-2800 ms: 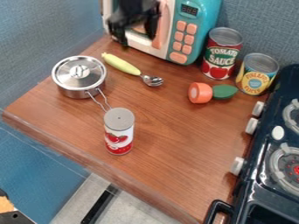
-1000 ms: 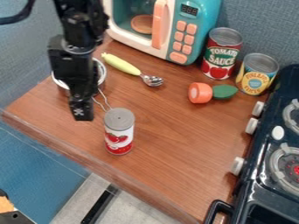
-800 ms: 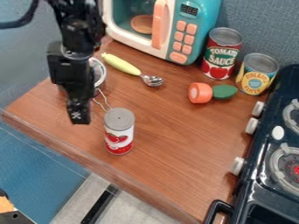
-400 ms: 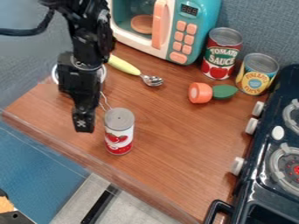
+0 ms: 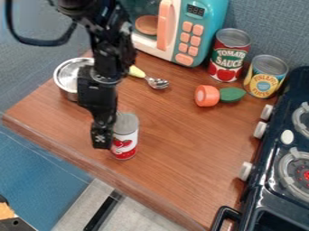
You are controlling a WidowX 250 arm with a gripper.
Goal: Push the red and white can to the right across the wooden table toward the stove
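Gripper (image 5: 103, 140) hangs at the left side of the strawberry-labelled can (image 5: 126, 135), overlapping it in view; how far open it is, whether it touches the can, and any hold cannot be told. The can stands upright near the front edge of the wooden tabletop (image 5: 175, 149). Behind lie a lidded pot (image 5: 67, 76) and a spoon (image 5: 158, 83). Brown wood runs rightward to the stove (image 5: 265, 198); a microwave (image 5: 202, 34) stands at the back, by a blue-grey wall (image 5: 265, 27).

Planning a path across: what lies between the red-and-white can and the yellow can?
In the camera view, an orange toy piece and a green toy piece, both nearer the yellow can.
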